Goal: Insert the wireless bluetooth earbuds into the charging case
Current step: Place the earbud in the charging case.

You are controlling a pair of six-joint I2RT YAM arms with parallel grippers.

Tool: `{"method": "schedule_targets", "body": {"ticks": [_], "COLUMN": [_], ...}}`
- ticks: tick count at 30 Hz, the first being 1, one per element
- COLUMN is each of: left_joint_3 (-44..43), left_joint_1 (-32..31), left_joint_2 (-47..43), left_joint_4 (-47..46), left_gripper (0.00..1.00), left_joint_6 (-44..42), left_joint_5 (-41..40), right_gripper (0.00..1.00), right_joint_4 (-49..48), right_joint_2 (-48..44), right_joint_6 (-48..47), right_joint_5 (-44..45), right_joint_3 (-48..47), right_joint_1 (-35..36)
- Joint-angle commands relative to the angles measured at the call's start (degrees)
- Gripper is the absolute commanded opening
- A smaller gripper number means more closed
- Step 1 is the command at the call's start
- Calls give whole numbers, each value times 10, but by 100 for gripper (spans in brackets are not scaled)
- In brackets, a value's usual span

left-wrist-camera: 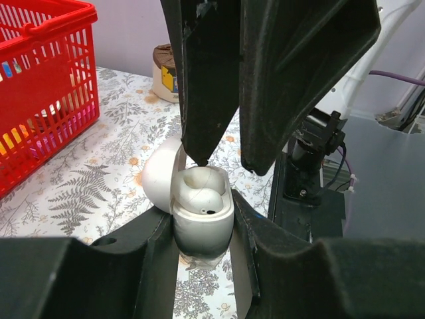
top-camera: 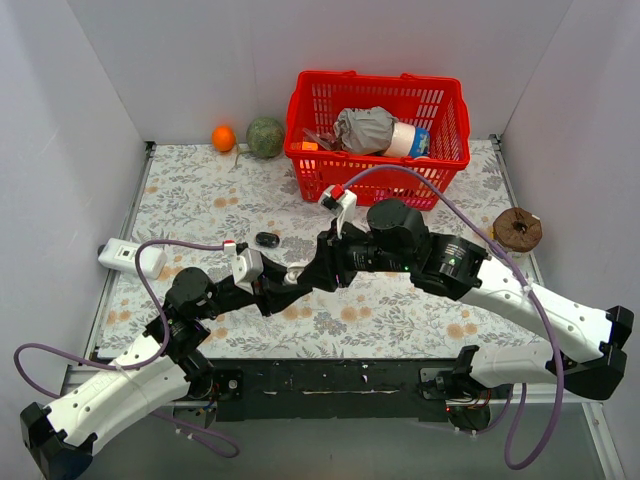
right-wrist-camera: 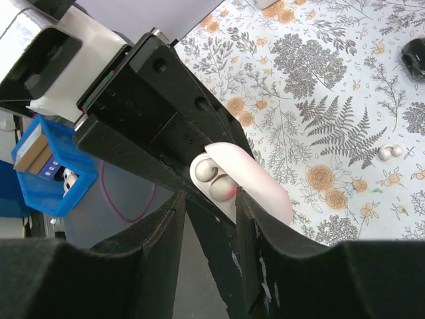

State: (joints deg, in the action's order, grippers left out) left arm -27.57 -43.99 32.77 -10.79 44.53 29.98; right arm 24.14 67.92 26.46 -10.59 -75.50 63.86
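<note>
The white charging case (left-wrist-camera: 199, 229) stands open, lid (left-wrist-camera: 158, 179) swung back, clamped between my left gripper's (left-wrist-camera: 202, 226) fingers. A white earbud (left-wrist-camera: 206, 199) sits in it. The right wrist view shows two rounded white shapes (right-wrist-camera: 216, 178) in the case (right-wrist-camera: 259, 183). My right gripper (left-wrist-camera: 229, 165) hangs open and empty right above the case, one fingertip (left-wrist-camera: 201, 156) at its cavity. From above, the grippers meet at mid-table, left (top-camera: 290, 277) and right (top-camera: 318, 262). A tiny white piece (right-wrist-camera: 390, 151) lies on the cloth. A black oval (top-camera: 266, 239) lies beyond; it also shows in the right wrist view (right-wrist-camera: 415, 56).
A red basket (top-camera: 375, 78) with items stands at the back centre. An orange (top-camera: 223, 138) and a green ball (top-camera: 265, 137) lie back left. A brown round object (top-camera: 517, 228) is at the right edge, a white device (top-camera: 130, 258) at the left edge.
</note>
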Motion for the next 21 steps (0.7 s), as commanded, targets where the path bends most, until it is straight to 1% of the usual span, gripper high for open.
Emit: {"method": "schedule_targets", "body": {"ticks": [1,11,21], "left_joint_3": [2,7,10], "left_joint_1": [0,0,0], "left_joint_2": [-8,-5,-5], "left_joint_4": [-8,-11,-12], "left_gripper": [0,0,0], "left_joint_6": [-16,-20,-24], "left_joint_5": [-19,-17,-13], "right_gripper": [45,46,43], "right_joint_4": [-10,-21,-26], "right_joint_2": [5,19,42], "right_joint_6": [25,47,61], "right_joint_5": [15,28,28], "right_joint_3": [-3,4,2], "right_joint_1": [-8,-20,-26]}}
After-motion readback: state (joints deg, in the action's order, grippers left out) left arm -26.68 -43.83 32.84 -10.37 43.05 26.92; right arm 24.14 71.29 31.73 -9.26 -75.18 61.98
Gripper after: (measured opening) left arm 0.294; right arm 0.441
